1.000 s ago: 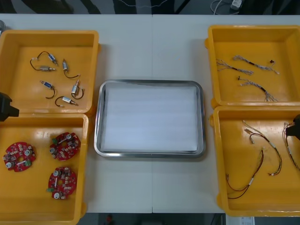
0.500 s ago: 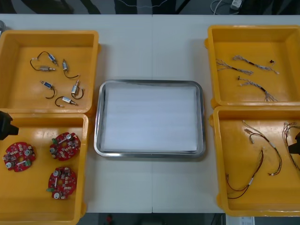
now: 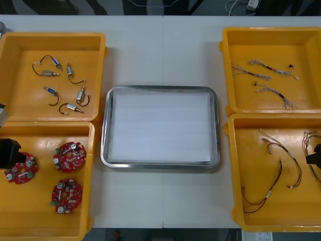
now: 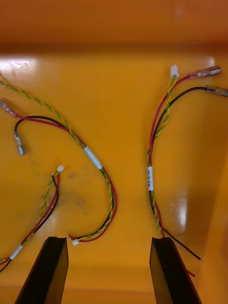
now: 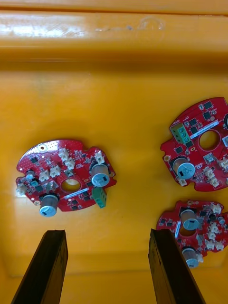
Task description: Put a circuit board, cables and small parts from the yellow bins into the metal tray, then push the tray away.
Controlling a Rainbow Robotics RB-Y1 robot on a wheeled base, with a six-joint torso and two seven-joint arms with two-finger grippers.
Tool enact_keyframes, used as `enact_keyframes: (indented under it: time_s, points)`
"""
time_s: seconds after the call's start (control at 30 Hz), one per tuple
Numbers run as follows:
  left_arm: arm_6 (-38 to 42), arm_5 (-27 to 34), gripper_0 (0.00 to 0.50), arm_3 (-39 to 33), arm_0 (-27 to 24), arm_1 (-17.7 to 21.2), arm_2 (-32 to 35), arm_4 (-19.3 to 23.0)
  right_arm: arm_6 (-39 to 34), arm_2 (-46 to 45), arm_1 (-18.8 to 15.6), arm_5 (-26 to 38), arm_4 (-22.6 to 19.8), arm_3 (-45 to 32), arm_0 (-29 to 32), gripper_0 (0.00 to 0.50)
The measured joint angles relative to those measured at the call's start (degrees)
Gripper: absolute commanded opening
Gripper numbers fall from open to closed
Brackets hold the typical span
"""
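Observation:
Three round red circuit boards lie in the near left yellow bin [image 3: 30, 211]. My left gripper [image 3: 9, 153] hangs open over the leftmost board [image 3: 20, 168]. In the left wrist view that board [image 5: 66, 178] sits just ahead of the open left gripper [image 5: 107, 268], in line with its left finger, with the other two boards [image 5: 202, 145] [image 5: 197, 228] off to one side. My right gripper [image 3: 315, 156] is over the near right bin [image 3: 281, 211], open [image 4: 109, 270] above red and yellow cables [image 4: 92, 159] [image 4: 154, 156]. The metal tray [image 3: 216, 125] is white inside and holds nothing.
The far left bin [image 3: 20, 50] holds several small metal parts [image 3: 62, 85]. Twisted blue and white cables [image 3: 266, 80] lie in the far right bin [image 3: 306, 45]. Bare table runs in front of and behind the tray.
The left gripper has come nearer, from the divide between the two left bins to over the leftmost board. The right gripper has shifted slightly nearer over the cables.

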Motion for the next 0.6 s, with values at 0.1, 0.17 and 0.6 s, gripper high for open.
enact_keyframes:
  time_s: [0.1, 0.17, 0.6]
  points:
    - [0.0, -1.9, 0.5, 0.0, 0.9, 0.0, -0.9, 0.0, 0.9, 0.0, 0.0, -2.0, 0.0, 1.6, 0.6, 0.5]
    - [0.0, -2.9, 0.5, 0.0, 1.3, 0.0, -1.4, 0.0, 2.9, 0.0, 0.0, -3.2, 0.0, 2.6, 0.9, 0.5]
    - [0.0, -7.9, 0.5, 0.0, 3.2, 0.0, -4.0, -1.5, 6.2, 0.8, -0.4, -11.6, 1.4, 7.9, 1.9, 0.5]
